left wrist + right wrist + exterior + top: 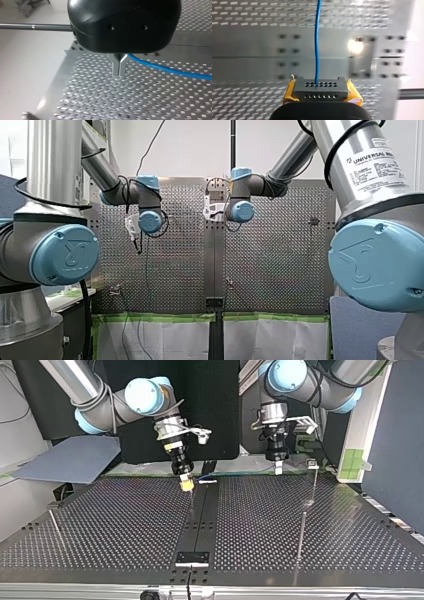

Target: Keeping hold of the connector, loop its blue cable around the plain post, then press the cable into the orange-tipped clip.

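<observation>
While right claw (pixel 321 90) grips connector (pixel 312 93), perforated table (pixel 125 525) gleams; wall (pixel 190 145) white.

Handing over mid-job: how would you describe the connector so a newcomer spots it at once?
Follow my right arm, at the top view's left, down to its gripper. Between the gripper's yellow pads sits the connector, a small grey block. What sets it apart: two short rows of round holes in its face, the blue cable leaving one.
</observation>
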